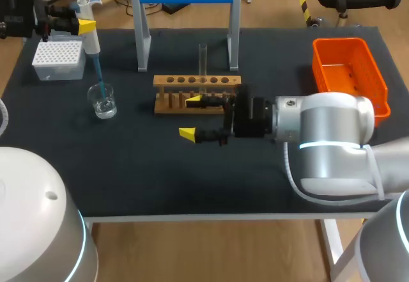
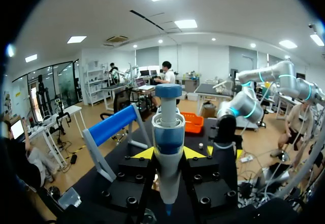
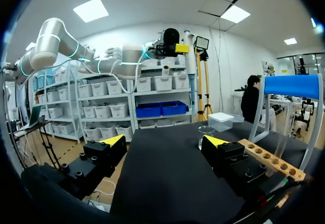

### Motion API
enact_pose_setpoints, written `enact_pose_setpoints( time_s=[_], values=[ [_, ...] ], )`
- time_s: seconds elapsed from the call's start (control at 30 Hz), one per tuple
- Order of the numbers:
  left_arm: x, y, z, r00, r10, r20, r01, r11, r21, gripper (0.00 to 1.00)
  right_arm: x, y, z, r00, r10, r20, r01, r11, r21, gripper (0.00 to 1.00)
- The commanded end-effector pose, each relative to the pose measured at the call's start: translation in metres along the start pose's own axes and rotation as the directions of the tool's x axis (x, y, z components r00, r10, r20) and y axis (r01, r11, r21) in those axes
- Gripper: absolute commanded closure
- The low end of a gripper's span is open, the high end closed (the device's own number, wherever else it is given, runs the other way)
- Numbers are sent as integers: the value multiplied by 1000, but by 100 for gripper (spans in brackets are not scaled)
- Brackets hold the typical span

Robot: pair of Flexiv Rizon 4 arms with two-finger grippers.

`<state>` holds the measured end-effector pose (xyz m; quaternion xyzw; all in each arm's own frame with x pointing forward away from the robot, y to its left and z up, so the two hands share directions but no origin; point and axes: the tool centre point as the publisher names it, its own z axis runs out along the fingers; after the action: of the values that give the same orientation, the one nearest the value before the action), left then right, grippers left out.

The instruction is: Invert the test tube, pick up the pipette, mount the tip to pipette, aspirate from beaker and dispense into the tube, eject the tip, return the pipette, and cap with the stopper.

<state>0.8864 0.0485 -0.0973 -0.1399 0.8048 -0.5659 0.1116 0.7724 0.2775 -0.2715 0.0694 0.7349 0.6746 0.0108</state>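
Where the head view looks down on the bench [image 1: 128,180], you see the left claw [image 1: 78,25] clamped on the pipette [image 1: 91,36], whose tip is dipped in the beaker [image 1: 102,105]. The test tube [image 1: 202,58] stands upright in the rack [image 1: 198,80]. The right claw [image 1: 192,117] hangs beside the rack with its fingers apart.

From the left wrist, the left claw [image 2: 167,154] grips the pipette [image 2: 167,137] from both sides.

From the right wrist, the right claw [image 3: 165,141] stands wide, with the rack [image 3: 269,158] beside one finger and the beaker [image 3: 205,132] ahead.
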Motion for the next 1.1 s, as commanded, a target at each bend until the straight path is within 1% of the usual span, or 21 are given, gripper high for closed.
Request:
enact_pose_setpoints(
  time_s=[0.03,0.2,0.3,0.63,0.7,0.93,1.1],
  values=[
    [-1,0,0,1000,1,0,-1,1000,2,100,-1,-1,27,1000,-17,17,17,999,30,0],
    [-1,0,0,1000,1,0,-1,1000,2,100,-7,-7,44,997,-33,66,28,996,80,0],
    [-1,0,0,1000,1,0,-1,1000,2,100,-12,-10,51,994,-40,98,31,995,94,0],
    [-1,0,0,1000,1,0,-1,1000,2,100,-19,-13,73,985,-48,166,32,994,100,0],
    [-1,0,0,1000,1,0,-1,1000,2,100,-20,-15,77,981,-61,183,42,993,106,0],
    [-1,0,0,1000,1,0,-1,1000,2,100,-26,-20,89,966,-47,254,18,993,114,0],
    [-1,0,0,1000,1,0,-1,1000,2,100,-30,-24,95,960,-45,275,13,993,118,0]
  ],
)
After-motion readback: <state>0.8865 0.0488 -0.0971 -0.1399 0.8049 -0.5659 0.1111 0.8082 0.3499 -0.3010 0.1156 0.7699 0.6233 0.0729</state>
